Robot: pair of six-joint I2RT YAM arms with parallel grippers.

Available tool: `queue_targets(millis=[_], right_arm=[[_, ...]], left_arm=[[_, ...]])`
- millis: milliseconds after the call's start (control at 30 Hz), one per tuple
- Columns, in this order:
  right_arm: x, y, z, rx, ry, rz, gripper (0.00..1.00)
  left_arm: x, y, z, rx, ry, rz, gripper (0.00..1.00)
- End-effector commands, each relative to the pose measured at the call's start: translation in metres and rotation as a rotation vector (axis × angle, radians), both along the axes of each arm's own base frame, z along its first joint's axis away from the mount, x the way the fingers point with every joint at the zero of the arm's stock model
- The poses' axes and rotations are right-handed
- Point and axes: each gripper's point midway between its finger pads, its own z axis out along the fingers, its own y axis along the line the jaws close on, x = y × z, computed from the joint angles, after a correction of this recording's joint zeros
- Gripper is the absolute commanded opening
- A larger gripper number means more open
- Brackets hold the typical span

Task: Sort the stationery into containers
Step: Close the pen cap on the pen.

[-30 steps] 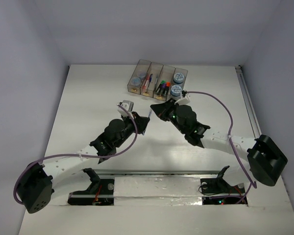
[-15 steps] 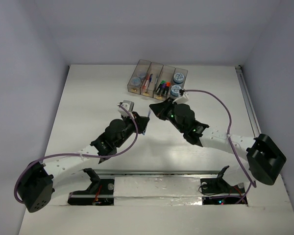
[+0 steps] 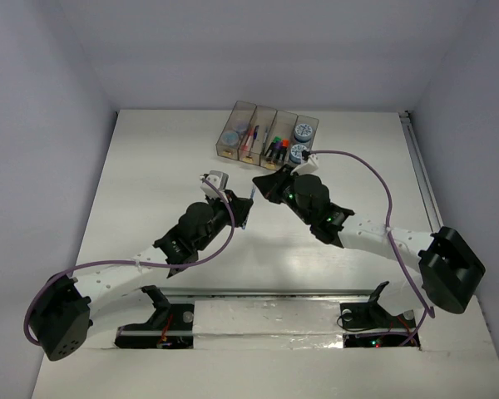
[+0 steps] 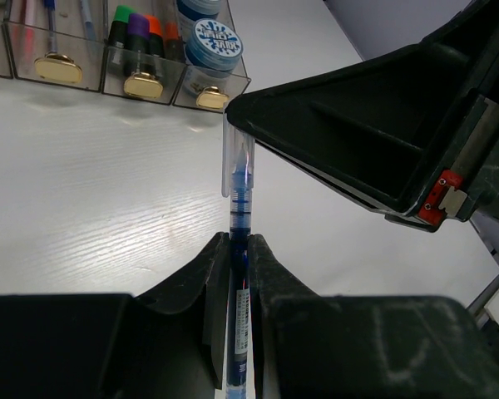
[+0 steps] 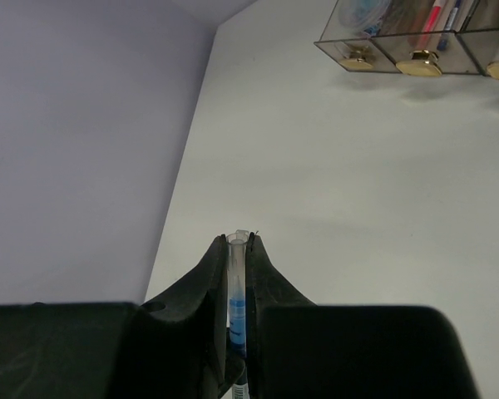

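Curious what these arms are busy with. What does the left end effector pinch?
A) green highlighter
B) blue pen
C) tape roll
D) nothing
B: a blue pen with a clear cap sits clamped in the left end effector, its capped end in the right end effector.

Upper centre in the top view, four joined smoky-brown bins [image 3: 229,150] hold, left to right, two blue-grey rolls [image 3: 232,135], pink and blue pens [image 3: 251,135], green, orange and purple highlighters [image 3: 276,143] and two rolls [image 3: 302,133], while mid-frame a clear-capped blue pen [image 4: 239,199] is pinched between left gripper [image 4: 239,239] and right gripper [image 5: 237,241].
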Motion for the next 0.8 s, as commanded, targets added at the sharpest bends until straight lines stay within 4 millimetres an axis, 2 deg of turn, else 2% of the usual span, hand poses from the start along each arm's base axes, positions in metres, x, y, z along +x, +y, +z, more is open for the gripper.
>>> queue_targets(millis=[0, 233, 333, 367, 567, 767], right_arm=[[-0.017, 0.016, 0.007, -0.03, -0.004, 0.094, 0.1], [-0.009, 0.013, 0.028, -0.041, -0.057, 0.057, 0.23], [-0.006, 0.01, 0.037, -0.036, -0.077, 0.036, 0.39], [-0.005, 0.008, 0.039, -0.036, -0.081, 0.026, 0.48], [-0.002, 0.004, 0.046, -0.043, -0.093, -0.001, 0.64], [-0.005, -0.006, 0.065, -0.011, -0.137, -0.02, 0.78]], left_arm=[[0.019, 0.005, 0.066, -0.118, -0.162, 0.073, 0.0], [0.022, 0.0, 0.076, -0.136, -0.198, 0.066, 0.0], [0.024, 0.0, 0.076, -0.132, -0.204, 0.074, 0.0], [0.024, 0.0, 0.076, -0.132, -0.208, 0.074, 0.0], [0.027, 0.001, 0.082, -0.135, -0.228, 0.087, 0.0], [0.031, -0.003, 0.079, -0.118, -0.227, 0.085, 0.0]])
